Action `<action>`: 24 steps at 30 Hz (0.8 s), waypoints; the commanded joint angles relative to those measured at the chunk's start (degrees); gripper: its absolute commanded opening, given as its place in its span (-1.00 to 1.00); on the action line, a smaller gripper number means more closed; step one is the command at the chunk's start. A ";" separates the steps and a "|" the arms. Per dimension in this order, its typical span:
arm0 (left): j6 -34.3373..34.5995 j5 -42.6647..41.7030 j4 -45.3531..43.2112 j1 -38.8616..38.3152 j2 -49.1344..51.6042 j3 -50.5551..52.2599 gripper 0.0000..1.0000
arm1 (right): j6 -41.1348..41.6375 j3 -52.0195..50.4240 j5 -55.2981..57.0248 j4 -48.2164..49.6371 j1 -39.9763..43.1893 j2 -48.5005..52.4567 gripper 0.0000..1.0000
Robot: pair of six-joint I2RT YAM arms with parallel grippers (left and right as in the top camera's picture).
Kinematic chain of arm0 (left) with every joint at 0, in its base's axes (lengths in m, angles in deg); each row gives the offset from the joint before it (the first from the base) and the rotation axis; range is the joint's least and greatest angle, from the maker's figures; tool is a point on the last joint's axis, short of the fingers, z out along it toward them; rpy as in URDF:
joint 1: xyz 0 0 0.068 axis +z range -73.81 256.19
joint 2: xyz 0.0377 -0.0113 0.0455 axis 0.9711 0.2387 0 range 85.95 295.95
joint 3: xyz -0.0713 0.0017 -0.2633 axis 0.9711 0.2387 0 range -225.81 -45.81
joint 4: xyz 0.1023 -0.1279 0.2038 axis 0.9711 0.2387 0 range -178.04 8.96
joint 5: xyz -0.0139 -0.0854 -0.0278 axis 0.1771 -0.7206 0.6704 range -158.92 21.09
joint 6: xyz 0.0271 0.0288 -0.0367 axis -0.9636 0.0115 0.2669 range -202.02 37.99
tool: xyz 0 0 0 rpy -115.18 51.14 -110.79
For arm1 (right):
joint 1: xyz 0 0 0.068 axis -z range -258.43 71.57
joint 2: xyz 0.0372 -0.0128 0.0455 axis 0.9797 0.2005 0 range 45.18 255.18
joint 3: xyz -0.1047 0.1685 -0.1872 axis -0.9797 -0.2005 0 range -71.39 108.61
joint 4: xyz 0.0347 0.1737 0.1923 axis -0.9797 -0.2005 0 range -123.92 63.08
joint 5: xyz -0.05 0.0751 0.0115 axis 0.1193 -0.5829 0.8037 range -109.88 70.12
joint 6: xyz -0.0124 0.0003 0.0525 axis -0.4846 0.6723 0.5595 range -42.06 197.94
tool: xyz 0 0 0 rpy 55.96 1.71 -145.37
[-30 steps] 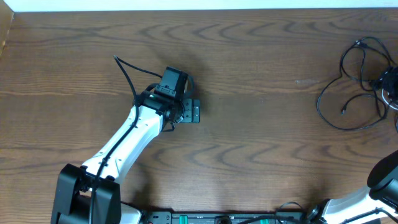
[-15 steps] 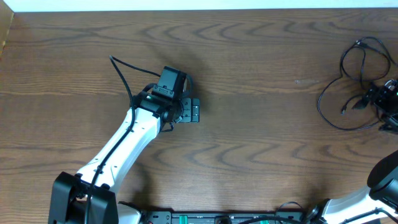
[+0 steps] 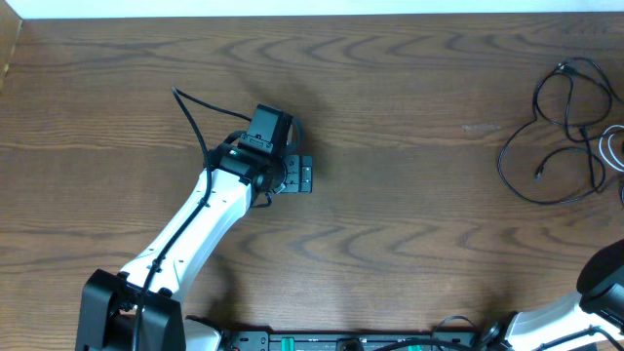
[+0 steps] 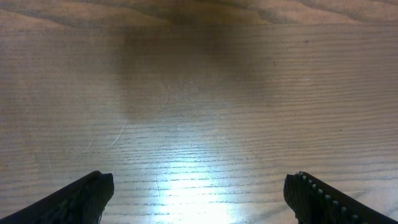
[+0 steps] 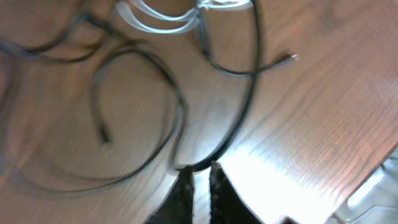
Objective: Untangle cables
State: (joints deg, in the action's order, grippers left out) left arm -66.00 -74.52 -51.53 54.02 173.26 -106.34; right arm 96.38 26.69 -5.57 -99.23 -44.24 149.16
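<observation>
Where overhead clips it, right wrist shows white cable [image 5: 158,28] loops.

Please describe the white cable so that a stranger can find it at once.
Go to the wooden table's right edge in the overhead view, where a black cable lies in loose loops. The white cable is the small curve beside them, cut by the frame; it alone is pale.

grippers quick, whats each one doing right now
left gripper: open, empty
right gripper: closed, apparently pinching the black cable
</observation>
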 commanded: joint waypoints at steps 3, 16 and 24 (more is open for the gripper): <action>-0.98 1.16 0.55 0.24 -0.74 -1.79 0.86 | 10.67 -21.75 3.28 10.88 5.86 -0.11 -0.96; -0.98 1.16 0.74 0.24 -0.74 -1.73 0.86 | -8.02 -29.62 -43.32 21.99 15.78 -0.26 -0.85; -0.96 2.93 0.33 0.24 -0.74 -1.73 0.86 | -17.68 -24.09 -32.98 21.55 -7.06 -0.26 -0.55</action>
State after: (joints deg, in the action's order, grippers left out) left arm -66.00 -73.01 -51.18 54.02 173.26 -106.43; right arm 82.21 1.27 -43.84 -77.44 -46.34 149.47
